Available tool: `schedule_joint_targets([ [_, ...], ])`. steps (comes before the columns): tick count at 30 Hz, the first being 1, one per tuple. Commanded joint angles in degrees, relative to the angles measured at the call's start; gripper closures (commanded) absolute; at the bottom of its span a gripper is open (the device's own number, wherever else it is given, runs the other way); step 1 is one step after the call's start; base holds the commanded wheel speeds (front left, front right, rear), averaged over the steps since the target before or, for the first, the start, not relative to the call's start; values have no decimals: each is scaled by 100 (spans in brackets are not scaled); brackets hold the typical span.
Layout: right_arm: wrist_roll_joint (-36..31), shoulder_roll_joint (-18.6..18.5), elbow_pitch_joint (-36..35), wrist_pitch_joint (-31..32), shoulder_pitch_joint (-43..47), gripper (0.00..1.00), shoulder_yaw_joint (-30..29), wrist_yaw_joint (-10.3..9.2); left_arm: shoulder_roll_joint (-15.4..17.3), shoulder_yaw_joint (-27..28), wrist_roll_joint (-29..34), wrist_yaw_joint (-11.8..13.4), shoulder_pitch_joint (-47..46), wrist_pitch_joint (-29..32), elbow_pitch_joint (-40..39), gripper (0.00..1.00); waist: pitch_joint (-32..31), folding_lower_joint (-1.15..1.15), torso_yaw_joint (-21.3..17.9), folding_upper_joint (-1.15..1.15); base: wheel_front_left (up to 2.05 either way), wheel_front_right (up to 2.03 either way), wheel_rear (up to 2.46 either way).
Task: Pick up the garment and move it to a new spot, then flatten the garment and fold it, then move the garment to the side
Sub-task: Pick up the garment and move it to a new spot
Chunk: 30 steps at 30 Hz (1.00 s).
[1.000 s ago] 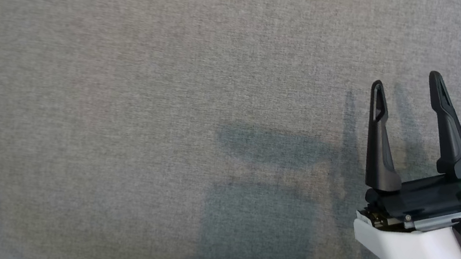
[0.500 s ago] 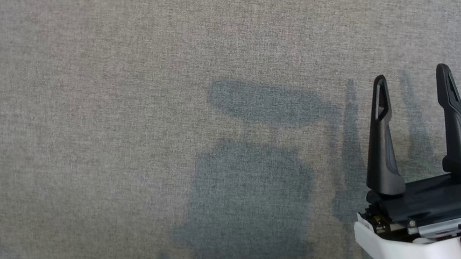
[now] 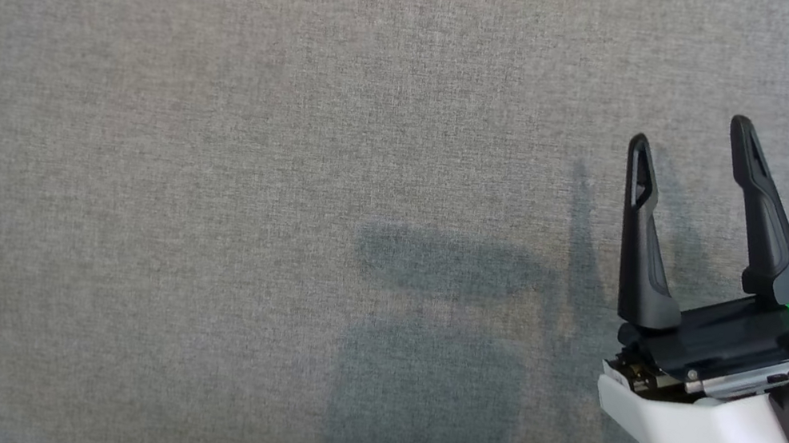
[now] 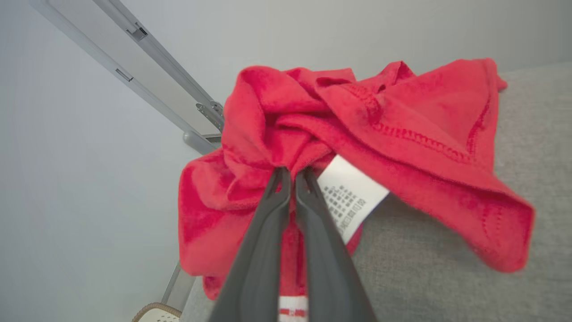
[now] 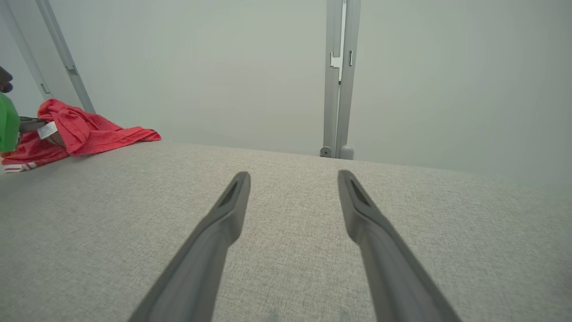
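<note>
The left end effector [image 4: 292, 172] is pinching a fold of the crumpled red garment [image 4: 402, 116] beside its white care label [image 4: 351, 197], its two fingers pressed together at the centre of the left wrist view. The garment is resting near an edge of the grey fabric-covered desk [image 4: 469, 277], at the far left of the right wrist view. The right end effector [image 3: 692, 132] is hovering wide open and empty at the head view's lower right.
</note>
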Motion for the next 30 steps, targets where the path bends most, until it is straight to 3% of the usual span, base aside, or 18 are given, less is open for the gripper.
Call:
schedule_joint_targets([
  [1,56,-5,64,-51,-17,0,3,-6,26,-30,16,-49,91,-73,-58,100,-476,0,3,0,0,0,0],
  [16,541,0,700,-282,568,0,-227,-6,-210,-823,135,-887,-56,-293,-851,100,-2467,0,-46,0,0,0,0],
  [22,679,0,822,-337,892,0,-385,-6,-497,-1466,-51,-983,141,-237,-1372,100,-3061,0,-85,0,0,0,0],
  [30,839,0,844,-360,1240,0,-467,-6,-853,-2622,-897,-984,626,-54,-2597,100,-3425,0,-238,0,0,0,0],
])
